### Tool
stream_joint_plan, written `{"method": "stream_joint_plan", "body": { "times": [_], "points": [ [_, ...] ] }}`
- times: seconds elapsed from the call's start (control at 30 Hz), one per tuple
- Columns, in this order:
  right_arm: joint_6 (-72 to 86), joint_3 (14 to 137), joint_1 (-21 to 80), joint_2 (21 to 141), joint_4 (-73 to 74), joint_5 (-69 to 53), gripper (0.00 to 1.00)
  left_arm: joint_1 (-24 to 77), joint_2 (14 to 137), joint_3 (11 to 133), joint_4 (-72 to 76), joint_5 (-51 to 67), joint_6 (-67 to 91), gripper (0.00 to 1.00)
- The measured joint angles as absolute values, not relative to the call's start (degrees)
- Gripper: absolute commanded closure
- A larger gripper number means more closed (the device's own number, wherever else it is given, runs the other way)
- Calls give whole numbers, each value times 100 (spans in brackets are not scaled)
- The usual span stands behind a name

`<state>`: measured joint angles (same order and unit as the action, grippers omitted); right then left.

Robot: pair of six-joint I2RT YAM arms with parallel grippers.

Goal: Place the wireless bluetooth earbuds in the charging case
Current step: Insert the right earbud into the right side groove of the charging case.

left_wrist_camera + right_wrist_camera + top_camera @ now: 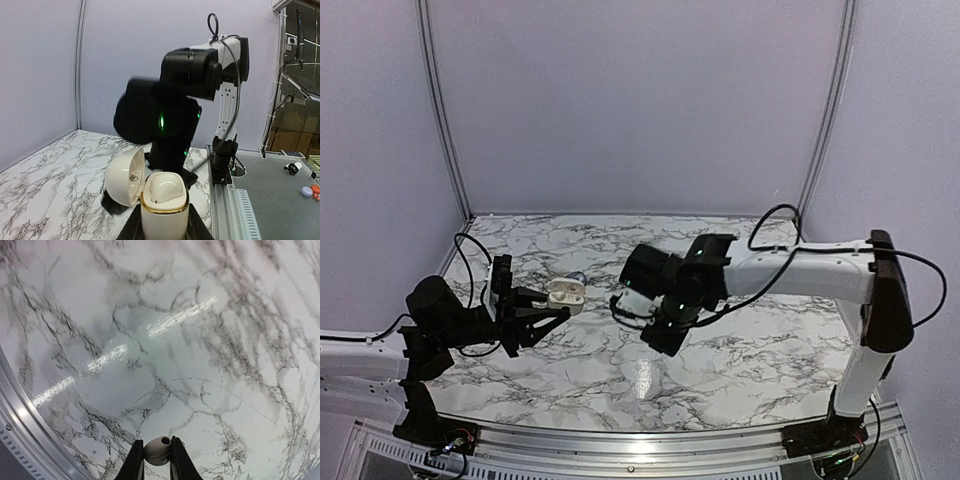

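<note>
Marble tabletop [620, 372], seemingly lilac walls [640, 100]

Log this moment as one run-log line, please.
left pincer: shut on charging case, lid open | right pincer: shut on earbud

Left arm [360, 360]: raised, reaching inward | left gripper [558, 305]: clamped on the charging case [164, 210] | right arm [810, 265]: stretched leftward, wrist tipped down | right gripper [157, 445]: fingers pinching one earbud [156, 452]

The charging case [164, 210] is cream with gold trim, the earbud [157, 450] off-white, the tabletop [720, 350] white marble veined grey-black.
</note>
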<state>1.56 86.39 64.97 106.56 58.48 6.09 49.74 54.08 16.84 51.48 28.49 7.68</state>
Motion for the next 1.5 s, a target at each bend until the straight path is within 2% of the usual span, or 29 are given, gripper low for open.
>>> {"method": "stream_joint_plan", "body": {
  "times": [0.3, 0.47, 0.67, 0.87, 1.2, 1.5],
  "points": [
    [513, 8628, 6023, 8392, 4001, -80, 91, 4895, 5319, 1662, 5524, 2847, 838, 100],
    [1004, 8527, 6029, 7741, 2853, -899, 91, 4895, 5317, 1605, 5714, 2915, 725, 100],
    [1719, 8053, 6152, 7765, 1621, -1772, 91, 4895, 5317, 1605, 5769, 3030, 602, 100],
    [2132, 7922, 6571, 8350, 1100, -2169, 91, 4895, 5319, 1605, 5813, 3052, 596, 100],
    [2423, 7933, 6777, 8621, 781, -2399, 92, 4895, 5317, 1603, 5889, 3041, 600, 100],
    [2355, 8423, 6779, 8919, 1402, -2379, 92, 4895, 5349, 1599, 5892, 3203, 598, 100]
  ]
}}
